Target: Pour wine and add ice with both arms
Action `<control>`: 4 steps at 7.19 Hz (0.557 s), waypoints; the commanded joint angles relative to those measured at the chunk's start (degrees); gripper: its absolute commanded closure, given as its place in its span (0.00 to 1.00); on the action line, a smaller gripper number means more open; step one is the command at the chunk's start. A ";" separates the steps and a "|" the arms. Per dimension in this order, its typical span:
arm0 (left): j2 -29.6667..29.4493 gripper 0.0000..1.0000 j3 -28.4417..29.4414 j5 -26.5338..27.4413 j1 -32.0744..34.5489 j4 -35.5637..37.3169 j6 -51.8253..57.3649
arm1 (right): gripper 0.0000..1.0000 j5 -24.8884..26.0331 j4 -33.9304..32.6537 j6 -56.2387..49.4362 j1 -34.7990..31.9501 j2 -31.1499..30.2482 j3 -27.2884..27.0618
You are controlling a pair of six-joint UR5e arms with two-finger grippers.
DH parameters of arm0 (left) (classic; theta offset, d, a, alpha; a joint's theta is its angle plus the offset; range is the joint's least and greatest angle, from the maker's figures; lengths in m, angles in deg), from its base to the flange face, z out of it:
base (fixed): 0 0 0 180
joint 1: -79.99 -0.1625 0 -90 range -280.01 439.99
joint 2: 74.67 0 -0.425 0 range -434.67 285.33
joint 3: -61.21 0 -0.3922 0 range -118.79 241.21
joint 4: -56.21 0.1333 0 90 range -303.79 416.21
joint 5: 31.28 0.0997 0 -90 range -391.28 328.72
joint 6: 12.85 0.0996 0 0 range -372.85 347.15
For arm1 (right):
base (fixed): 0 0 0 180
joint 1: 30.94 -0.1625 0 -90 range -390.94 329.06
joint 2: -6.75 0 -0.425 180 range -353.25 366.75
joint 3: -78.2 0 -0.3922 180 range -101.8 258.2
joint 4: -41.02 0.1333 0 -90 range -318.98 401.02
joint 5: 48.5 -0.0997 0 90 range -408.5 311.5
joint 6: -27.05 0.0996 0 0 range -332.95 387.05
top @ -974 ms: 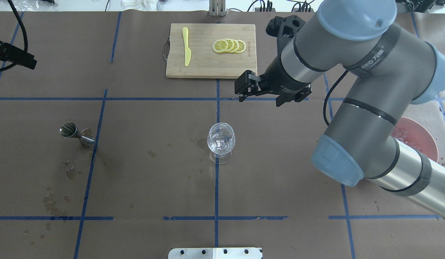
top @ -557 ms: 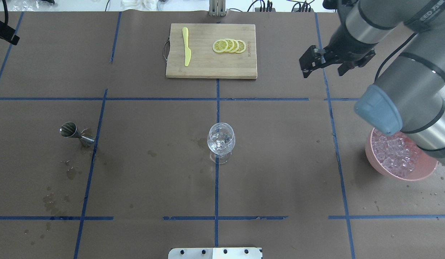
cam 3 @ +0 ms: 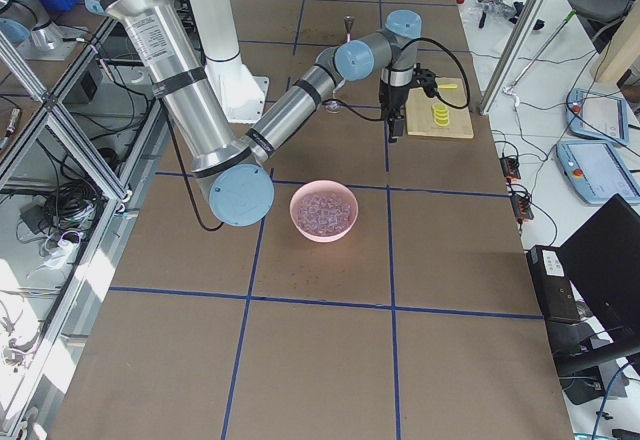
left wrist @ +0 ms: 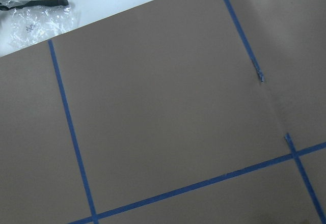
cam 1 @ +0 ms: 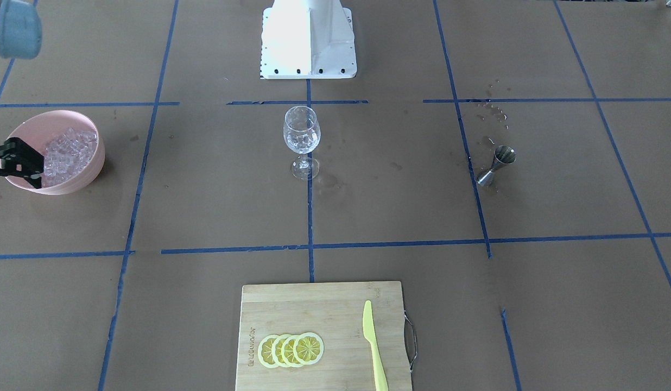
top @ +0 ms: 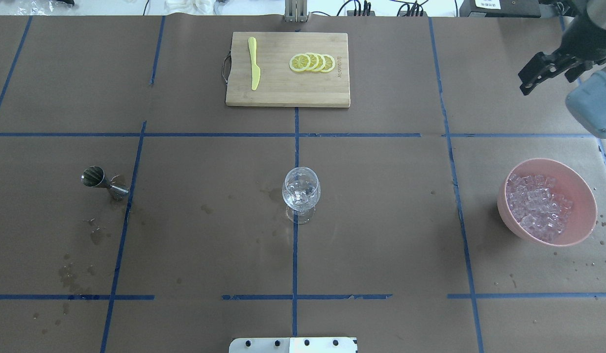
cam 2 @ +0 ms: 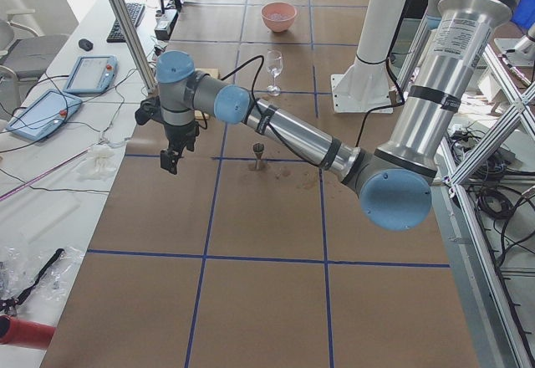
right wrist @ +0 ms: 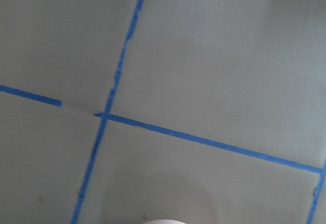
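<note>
A clear wine glass [top: 301, 191] [cam 1: 301, 133] stands at the table's middle with a few ice cubes in its bowl. More ice [top: 536, 203] [cam 1: 69, 149] fills a pink bowl [top: 590, 206] at the right. My right gripper [top: 526, 81] [cam 1: 26, 163] hangs open and empty over the far right of the table, beyond the bowl and well away from the glass. My left gripper [cam 2: 170, 166] points down over the table's far left end; it shows only in the exterior left view, open and empty. No wine is in view.
A steel jigger [top: 104, 182] [cam 1: 493, 165] stands left of the glass among wet spots. At the far side a wooden cutting board [top: 283, 88] carries lemon slices [top: 312, 63] and a yellow knife [top: 254, 63]. The white base [cam 1: 308, 38] sits at the near edge.
My right arm has swung from beside the cutting board out to the far right, uncovering the pink bowl. The left arm's black end has left the overhead view.
</note>
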 commanded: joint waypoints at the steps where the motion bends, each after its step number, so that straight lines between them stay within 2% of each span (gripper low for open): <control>1: 2.38 0.00 5.27 -1.74 2.91 -0.22 3.33 | 0.00 -3.00 0.53 -11.47 -6.70 -7.34 1.24; 2: 5.54 0.00 6.41 -4.36 3.34 -1.44 3.33 | 0.00 -4.07 0.62 -14.30 -9.78 -10.15 1.24; 4: 8.81 0.00 6.33 -4.56 5.02 -1.72 3.16 | 0.00 -6.44 0.71 -14.42 -12.09 -12.38 1.24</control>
